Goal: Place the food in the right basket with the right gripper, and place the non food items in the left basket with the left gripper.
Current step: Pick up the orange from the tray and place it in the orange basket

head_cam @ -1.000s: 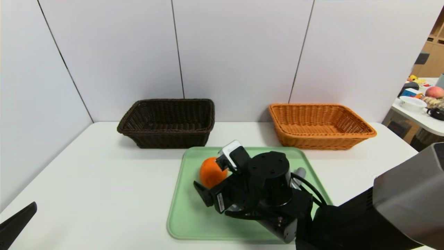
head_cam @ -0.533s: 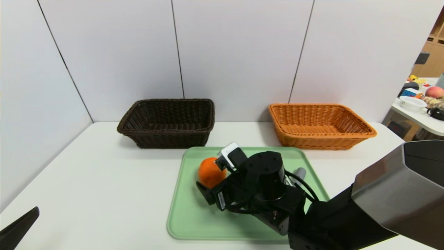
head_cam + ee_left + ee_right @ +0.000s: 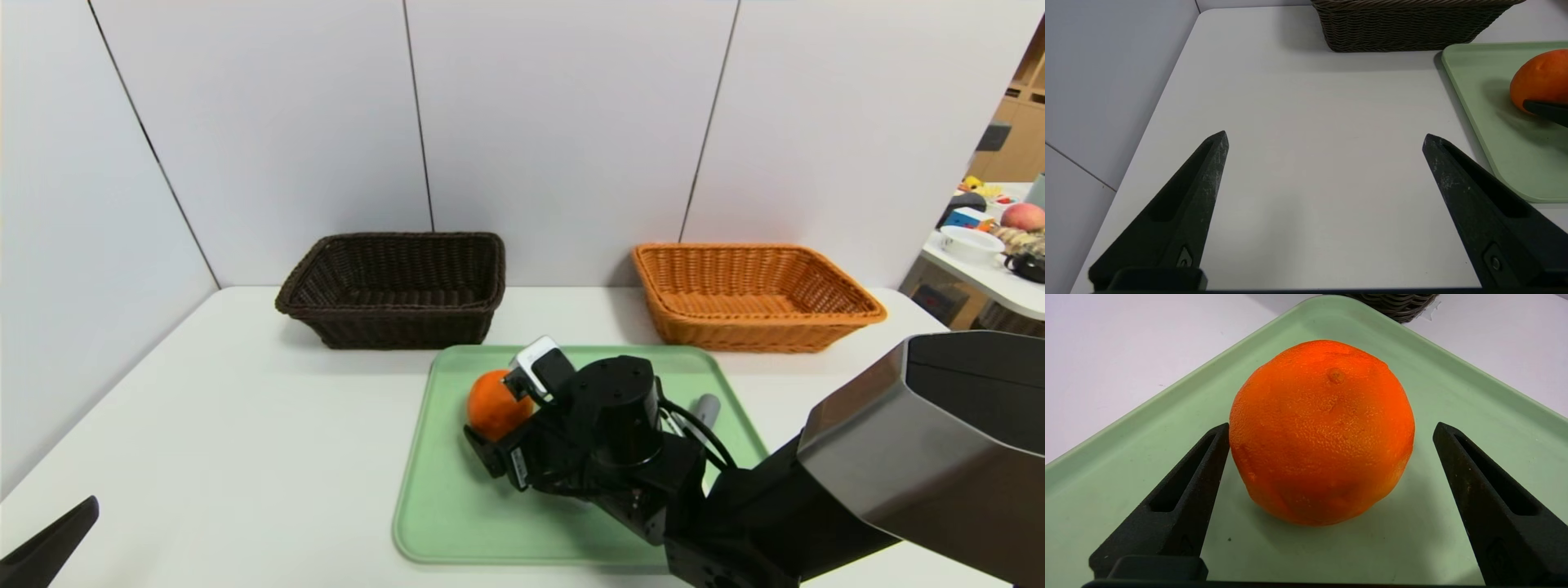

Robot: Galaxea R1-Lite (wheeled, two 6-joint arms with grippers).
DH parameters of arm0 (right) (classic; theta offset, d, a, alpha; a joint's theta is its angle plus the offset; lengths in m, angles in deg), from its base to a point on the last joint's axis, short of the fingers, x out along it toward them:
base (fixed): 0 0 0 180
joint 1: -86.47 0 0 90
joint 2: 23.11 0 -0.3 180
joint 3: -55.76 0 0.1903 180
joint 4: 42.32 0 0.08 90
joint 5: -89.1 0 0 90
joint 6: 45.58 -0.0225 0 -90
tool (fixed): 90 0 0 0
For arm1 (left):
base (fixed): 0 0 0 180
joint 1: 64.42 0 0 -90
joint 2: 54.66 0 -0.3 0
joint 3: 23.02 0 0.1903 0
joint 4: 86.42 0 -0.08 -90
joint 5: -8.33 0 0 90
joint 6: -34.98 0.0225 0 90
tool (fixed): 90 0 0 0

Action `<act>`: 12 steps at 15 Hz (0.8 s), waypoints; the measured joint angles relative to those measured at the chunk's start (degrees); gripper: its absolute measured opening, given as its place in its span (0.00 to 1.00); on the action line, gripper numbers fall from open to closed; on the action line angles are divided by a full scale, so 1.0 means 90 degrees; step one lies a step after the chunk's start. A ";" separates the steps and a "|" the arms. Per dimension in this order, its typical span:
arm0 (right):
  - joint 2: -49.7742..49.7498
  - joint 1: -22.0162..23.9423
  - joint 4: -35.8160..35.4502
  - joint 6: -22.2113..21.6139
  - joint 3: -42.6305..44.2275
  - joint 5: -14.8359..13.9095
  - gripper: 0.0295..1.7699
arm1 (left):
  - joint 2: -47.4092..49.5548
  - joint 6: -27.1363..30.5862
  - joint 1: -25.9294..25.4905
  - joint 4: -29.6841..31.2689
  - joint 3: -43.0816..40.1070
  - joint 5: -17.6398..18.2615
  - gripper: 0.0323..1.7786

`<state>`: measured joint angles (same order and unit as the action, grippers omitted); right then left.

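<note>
**Right claw straddling the orange, ready to close**

Nearest the robot, the right claw [image 3: 1327,457] reaches low over the green tray [image 3: 457,523], released, its two black fingers [image 3: 1184,490] spread on either side of the orange [image 3: 1323,433]. One finger looks just beside or touching the peel; the other stands apart from it. The orange sits on the tray, toward the side that faces the dark basket. A grey item [image 3: 706,404], mostly hidden by the arm, lies on the tray on the far side of the arm from the orange.

To grip well, it probably helps to centre the fruit between the fingers first, then close gently around its widest part, since a round fruit may roll or squirt out.

The left claw [image 3: 1325,141] hangs parked and released over bare table [image 3: 1310,122], beside the tray.

Beyond the tray stand the dark basket [image 3: 396,286] and the orange basket [image 3: 751,294], the fruit's destination.
</note>
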<state>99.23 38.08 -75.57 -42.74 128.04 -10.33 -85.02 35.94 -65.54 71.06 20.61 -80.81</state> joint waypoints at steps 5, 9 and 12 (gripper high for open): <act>0.0051 0.0053 -0.0349 0.0125 0.0012 -0.0019 0.66 | 0.0039 0.0083 0.0000 0.0004 -0.0083 0.0012 0.95; 0.0049 0.0037 -0.0466 0.0199 -0.0027 -0.0070 0.64 | 0.0056 0.0088 0.0000 0.0007 -0.0129 0.0012 0.95; -0.0056 0.0003 -0.0462 0.0219 -0.0089 -0.0098 0.64 | 0.0076 0.0088 0.0000 0.0009 -0.0135 0.0022 0.95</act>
<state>98.73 38.10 -79.72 -40.76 127.24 -11.20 -84.34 36.73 -65.54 71.14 19.39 -80.62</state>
